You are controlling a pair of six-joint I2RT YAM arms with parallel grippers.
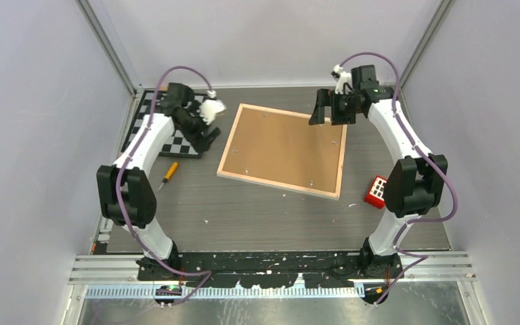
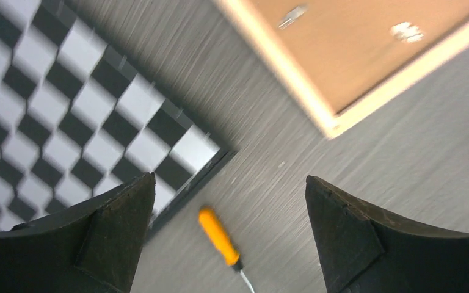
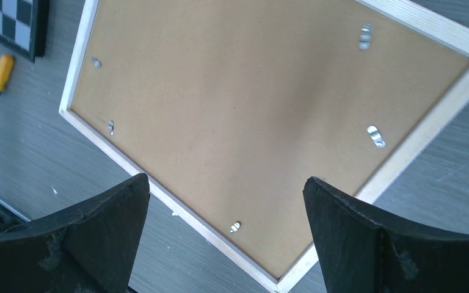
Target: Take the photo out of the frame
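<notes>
**Frame lies back-up mid-counter, both claws spread and empty**

The frame point(image 1: 282, 150) lies flat in the middle of the counter point(image 1: 257, 210), back side up and turned askew to the counter's edges. It is a large rectangle. A narrow rim of pale, smooth wood surrounds a matte brown fibreboard panel. Small shiny metal tabs point(image 3: 374, 135) sit along the inner edge of the rim, lying over the panel. Its front faces down, out of sight.

The right claw point(image 3: 226, 186) hangs above the frame's far right corner. Its two dark, wedge-shaped fingers are spread wide. They hold nothing and stay clear of the wood.

The left claw point(image 2: 229, 189) hangs above the near edge of a checkerboard point(image 2: 67, 122), left of the frame. Its fingers are also spread wide, with nothing between them and nothing touched. Its wrist view is a little blurred.

The checkerboard is a flat board of black and white squares with a thin dark border, lying apart from the frame. Just near of it lies a small screwdriver point(image 2: 218, 235) with a rounded orange handle and a thin metal shaft. A small red block point(image 1: 376, 191) with white squares on top sits near the frame's near right corner, not touching it. The counter is dark grey with a fine streaked grain.
</notes>
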